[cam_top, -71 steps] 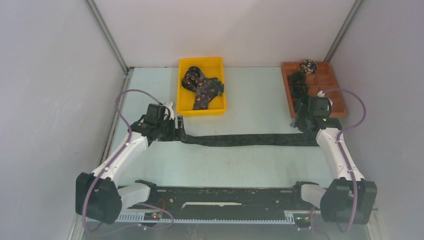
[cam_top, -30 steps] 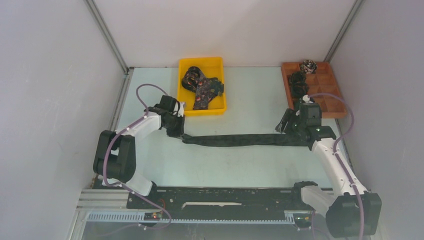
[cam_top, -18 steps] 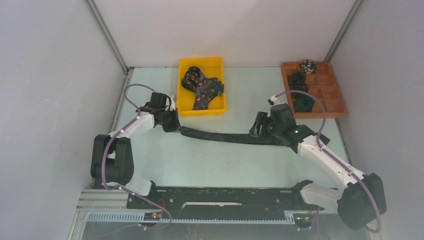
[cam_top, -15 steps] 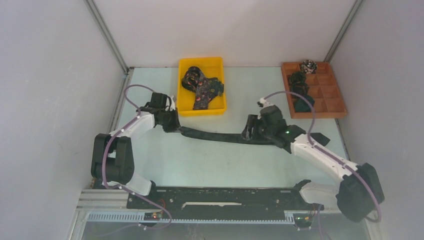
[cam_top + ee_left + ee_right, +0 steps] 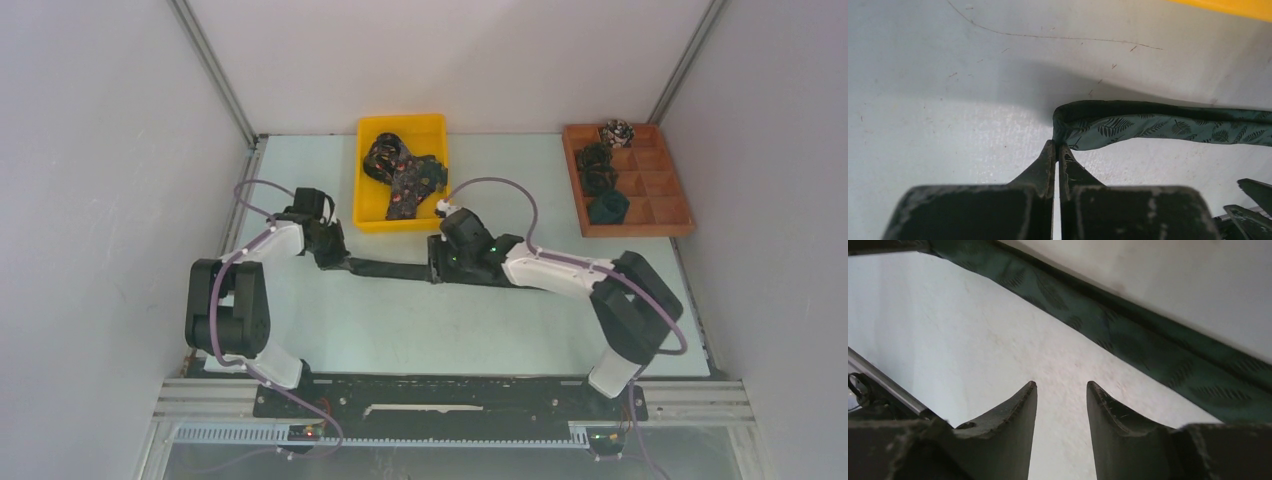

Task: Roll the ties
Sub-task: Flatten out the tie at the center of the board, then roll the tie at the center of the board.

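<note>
Your left gripper (image 5: 1055, 151) stays pinched on the folded end of the green leaf-print tie (image 5: 1158, 124). Your right gripper (image 5: 1060, 395), fingers spread and empty, has swept left along it to just before the yellow bin (image 5: 362, 175), so your right arm hides the right-hand part of the strip on the table (image 5: 500, 330). The bin holds loose ties (image 5: 405, 182); the brown tray (image 5: 660, 185) holds a few rolled ties (image 5: 608, 207).

Stretched tie (image 5: 1158, 125) is showing dk green w/ darker fern-leaf print, edge nearly black. Ties in bin (image 5: 405, 182) are looking black w/ sm. reddish spots. Bin (image 5: 372, 210) is glowing yellow, divided tray (image 5: 668, 210) orange-brown, desk (image 5: 480, 320) pale mint. Left claw (image 5: 1056, 150) and right claw (image 5: 1061, 395) are reading matte black.
</note>
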Available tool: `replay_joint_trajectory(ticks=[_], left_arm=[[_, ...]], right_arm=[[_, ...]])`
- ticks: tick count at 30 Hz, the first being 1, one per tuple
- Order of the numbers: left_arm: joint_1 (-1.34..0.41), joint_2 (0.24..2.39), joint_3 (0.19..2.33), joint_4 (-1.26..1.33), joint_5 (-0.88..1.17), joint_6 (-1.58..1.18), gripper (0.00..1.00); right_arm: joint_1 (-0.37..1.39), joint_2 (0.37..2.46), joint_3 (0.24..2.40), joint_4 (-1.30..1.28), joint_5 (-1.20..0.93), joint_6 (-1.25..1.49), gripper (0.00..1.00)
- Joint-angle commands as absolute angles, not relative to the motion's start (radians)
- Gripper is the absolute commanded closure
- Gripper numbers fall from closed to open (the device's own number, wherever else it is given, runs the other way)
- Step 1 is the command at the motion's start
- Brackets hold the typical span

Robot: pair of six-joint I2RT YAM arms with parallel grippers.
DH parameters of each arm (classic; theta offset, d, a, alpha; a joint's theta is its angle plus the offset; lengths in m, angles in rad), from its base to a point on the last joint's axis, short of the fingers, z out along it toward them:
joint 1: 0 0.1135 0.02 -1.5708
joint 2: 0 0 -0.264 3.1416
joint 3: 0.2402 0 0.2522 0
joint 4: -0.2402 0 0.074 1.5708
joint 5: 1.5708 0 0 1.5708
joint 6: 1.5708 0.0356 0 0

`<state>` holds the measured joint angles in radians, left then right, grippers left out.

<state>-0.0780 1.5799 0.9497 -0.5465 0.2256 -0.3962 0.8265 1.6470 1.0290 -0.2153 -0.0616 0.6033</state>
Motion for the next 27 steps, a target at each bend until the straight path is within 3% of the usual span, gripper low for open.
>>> replay_joint_trajectory(ticks=[1,12,27], left_arm=[[-0.072,1.554,0.919,-0.574,0.187,-0.445,1.0],[-0.029,1.424,0.775,-0.569,0.194,-0.527,1.0],[0.071,1.491,0.861,-0.625,0.199,-0.438,1.0]], right_arm=[[0.864,1.75,1.172,-0.162,-0.099,0.599,0.57],[0.936,1.938,1.406,-0.173,-0.208,0.639,0.7],[0.983,2.17,1.676,-0.253,-0.26,0.641,0.81]])
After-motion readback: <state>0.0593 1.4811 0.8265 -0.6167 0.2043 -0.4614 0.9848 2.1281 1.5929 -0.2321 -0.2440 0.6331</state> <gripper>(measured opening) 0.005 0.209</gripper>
